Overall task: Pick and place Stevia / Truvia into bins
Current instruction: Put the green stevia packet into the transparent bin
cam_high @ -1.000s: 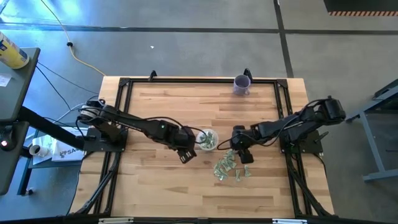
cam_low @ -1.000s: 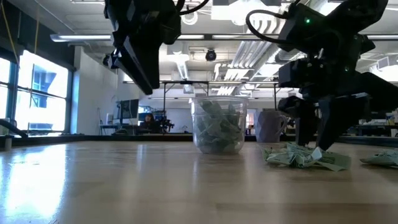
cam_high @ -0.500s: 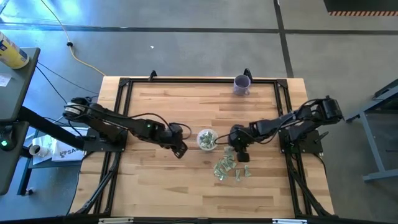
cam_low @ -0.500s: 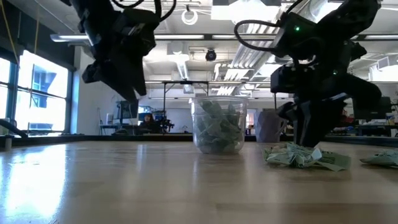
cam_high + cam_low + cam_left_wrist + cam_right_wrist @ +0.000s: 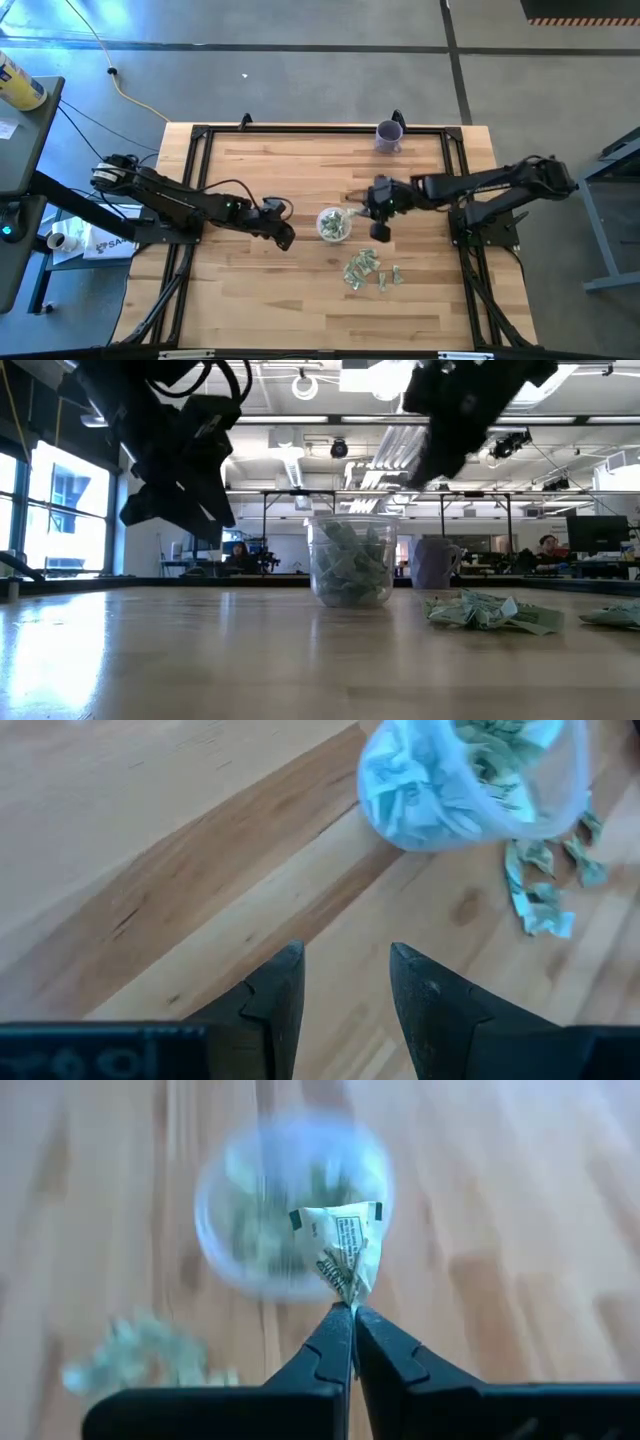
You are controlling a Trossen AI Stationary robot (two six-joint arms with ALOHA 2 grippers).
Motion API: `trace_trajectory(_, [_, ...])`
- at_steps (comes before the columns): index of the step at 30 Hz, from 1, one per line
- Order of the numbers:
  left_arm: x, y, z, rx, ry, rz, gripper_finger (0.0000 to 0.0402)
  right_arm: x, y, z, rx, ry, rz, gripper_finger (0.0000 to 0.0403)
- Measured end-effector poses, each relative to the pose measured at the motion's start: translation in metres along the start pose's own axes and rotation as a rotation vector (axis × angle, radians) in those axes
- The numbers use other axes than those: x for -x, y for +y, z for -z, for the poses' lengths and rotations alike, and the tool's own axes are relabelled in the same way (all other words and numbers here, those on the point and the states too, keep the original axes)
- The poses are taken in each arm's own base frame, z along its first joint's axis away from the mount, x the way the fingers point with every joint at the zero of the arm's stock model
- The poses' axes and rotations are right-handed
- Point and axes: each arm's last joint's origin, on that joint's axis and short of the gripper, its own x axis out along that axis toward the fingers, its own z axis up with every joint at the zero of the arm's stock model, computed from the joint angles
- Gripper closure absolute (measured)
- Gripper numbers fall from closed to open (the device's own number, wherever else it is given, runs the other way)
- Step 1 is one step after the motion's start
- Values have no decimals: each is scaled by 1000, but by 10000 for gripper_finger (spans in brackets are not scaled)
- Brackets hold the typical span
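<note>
Right gripper (image 5: 353,1312) pinches a sachet (image 5: 343,1240) over the cup (image 5: 334,223); left gripper (image 5: 345,982), slightly parted, empty, hangs beside it.

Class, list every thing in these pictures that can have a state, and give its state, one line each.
Clear cup: upright, part-filled with sachets.
Held sachet: pinched, above the cup.
Loose sachets: heaped on the table.
Right gripper: shut on the sachet.
Left gripper: open, empty.
Purple mug: upright.
</note>
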Motion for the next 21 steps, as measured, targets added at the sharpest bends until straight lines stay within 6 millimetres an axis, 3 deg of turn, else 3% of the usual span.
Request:
trace_trajectory(3, [-5,6,4,24,-24,16,221,-9,-6,-19,-16,-5,-40,399])
trace_trajectory(10, [-10,13,0,68,-123,41,221,-59,-6,-50,72,91,-114,384])
trace_trajectory(15, [-9,10,-1,63,-130,50,221,-85,-3,-62,78,184,-137,369])
trace_trajectory(21, [-9,10,-1,55,-123,52,221,-94,6,-62,91,269,-108,351])
